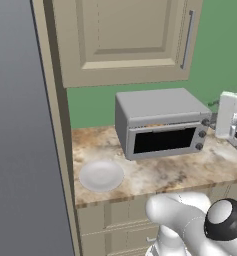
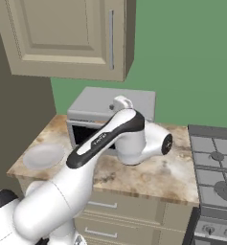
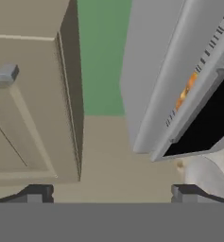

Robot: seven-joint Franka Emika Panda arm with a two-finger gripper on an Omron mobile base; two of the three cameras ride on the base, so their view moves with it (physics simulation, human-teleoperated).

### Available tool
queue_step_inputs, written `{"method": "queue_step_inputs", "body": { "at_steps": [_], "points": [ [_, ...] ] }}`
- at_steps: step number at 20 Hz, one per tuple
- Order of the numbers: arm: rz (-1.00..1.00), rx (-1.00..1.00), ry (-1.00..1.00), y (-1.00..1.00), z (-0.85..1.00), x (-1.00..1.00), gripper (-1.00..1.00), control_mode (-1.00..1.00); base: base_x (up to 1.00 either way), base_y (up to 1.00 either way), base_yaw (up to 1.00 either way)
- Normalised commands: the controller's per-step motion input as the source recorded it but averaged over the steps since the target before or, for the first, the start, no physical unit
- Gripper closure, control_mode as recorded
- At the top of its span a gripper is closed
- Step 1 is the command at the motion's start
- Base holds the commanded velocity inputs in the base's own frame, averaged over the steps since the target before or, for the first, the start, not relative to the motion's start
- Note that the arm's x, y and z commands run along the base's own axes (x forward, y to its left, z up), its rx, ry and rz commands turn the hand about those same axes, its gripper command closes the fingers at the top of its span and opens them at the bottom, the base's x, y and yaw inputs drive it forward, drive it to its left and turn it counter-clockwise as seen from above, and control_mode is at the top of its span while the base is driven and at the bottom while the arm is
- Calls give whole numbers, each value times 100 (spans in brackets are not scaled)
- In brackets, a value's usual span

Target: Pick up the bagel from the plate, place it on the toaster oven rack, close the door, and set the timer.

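Grey metal is what you have in front of you: the toaster oven [image 1: 162,122] sits on the marbled desk [image 1: 190,170], back against the green wall [image 1: 90,105]. Its door [image 1: 163,139], with the dark glass window, stands nearly upright; from the hand view you can see a narrow gap along its top edge. Through that gap you can make out an orange-brown patch, the bagel [image 3: 187,90], inside the oven; whether it rests on the rack you cannot tell. Your plate [image 1: 101,175] lies bare on the desk, left of the oven and nearer the front edge. Three dark knobs [image 1: 202,133] run down the oven's right side.

Your pincer [image 3: 112,193] has its two dark tips spread wide and has hold of nothing. In the left base view you see the white hand [image 1: 230,116] raised just beside the oven's right end, near the knobs. Beige cabinet [image 1: 125,40] hangs above the oven, and a stove top [image 2: 215,167] lies to the right of the desk.
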Motion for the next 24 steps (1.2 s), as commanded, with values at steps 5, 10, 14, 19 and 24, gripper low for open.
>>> {"method": "queue_step_inputs", "body": {
  "at_steps": [5,10,14,19,24],
  "points": [
    [16,-54,0,0,-41,0,-100,-100,0,0,0],
    [17,-50,0,-3,-47,0,-100,-100,0,0,0],
    [19,-43,0,-24,-43,-2,-100,-100,0,0,0],
    [19,-36,-1,-26,-45,-3,-100,-100,0,0,0],
    [12,-29,-1,-24,-57,0,-100,-100,0,0,0]
  ]
}}
